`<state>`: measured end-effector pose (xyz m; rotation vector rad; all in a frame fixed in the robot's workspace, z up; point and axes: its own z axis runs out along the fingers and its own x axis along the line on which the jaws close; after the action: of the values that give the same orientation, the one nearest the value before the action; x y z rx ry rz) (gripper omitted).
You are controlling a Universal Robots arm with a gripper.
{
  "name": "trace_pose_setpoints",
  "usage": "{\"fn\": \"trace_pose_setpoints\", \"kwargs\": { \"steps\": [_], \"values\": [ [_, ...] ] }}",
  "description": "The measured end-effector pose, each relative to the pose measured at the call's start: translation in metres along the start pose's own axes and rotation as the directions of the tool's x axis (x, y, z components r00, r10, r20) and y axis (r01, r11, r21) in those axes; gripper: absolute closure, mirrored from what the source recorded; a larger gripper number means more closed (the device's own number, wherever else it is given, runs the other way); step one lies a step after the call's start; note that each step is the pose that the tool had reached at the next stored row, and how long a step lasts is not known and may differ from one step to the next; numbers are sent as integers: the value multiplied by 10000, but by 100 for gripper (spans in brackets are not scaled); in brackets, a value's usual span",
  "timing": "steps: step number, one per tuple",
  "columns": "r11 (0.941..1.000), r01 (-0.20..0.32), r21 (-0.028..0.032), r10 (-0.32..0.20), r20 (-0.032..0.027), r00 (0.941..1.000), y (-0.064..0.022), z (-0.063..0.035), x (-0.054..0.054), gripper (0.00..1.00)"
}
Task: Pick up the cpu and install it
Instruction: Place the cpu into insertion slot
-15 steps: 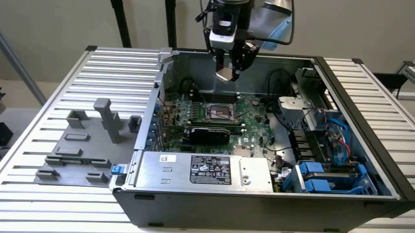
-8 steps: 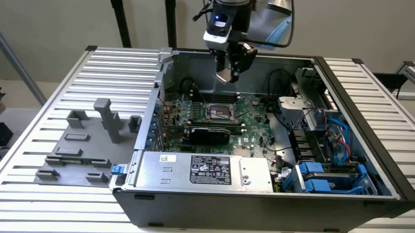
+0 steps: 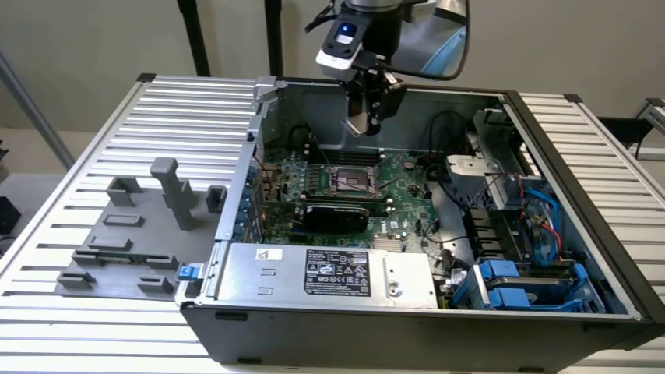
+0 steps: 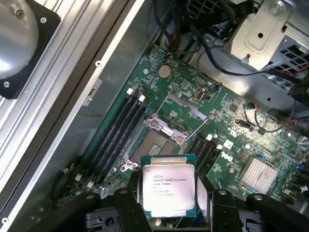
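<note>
End effector (image 3: 365,123): seen in the upper middle of the exterior view, over the open computer case (image 3: 416,335); its fingers (image 4: 126,205) are set partly apart and are closed on the cpu.
Cpu (image 4: 167,186): gripped by two opposite edges, with the printed metal top turned to the wrist camera; it is lifted and nothing else is touched by it.
Socket (image 3: 351,181): placed on the green motherboard (image 3: 400,175), straight below the end effector in the exterior view, with a clear gap between; it is judged to be empty.
Deciding relation: the socket lies downward from the held cpu.
Long axis: none can be named, as the cpu is nearly square; its edges seem turned somewhat against the socket frame.
Bench (image 3: 83,156): the case is carried by it.
</note>
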<state>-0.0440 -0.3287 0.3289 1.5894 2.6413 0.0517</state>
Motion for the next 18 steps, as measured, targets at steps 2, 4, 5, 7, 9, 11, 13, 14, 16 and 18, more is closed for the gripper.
{"fn": "trace_pose_setpoints", "kwargs": {
  "steps": [2,4,5,7,9,11,13,14,16,18],
  "values": [
    [9995,-314,44,314,2,9995,0,9,0,45],
    [9979,-641,87,641,7,9979,-1,18,0,45],
    [9968,-789,101,789,11,9969,-1,21,1,45],
    [9937,-1112,130,1112,22,9938,-2,29,1,45],
    [9895,-1434,161,1434,34,9897,-2,38,1,45],
    [9841,-1765,196,1765,47,9843,-3,49,2,45],
    [9779,-2080,227,2079,60,9781,-3,59,2,45],
    [9744,-2236,242,2235,67,9747,-4,64,2,45],
    [9666,-2548,270,2547,82,9670,-4,72,2,45],
    [9575,-2869,298,2867,98,9580,-5,81,3,45]
  ]
}}
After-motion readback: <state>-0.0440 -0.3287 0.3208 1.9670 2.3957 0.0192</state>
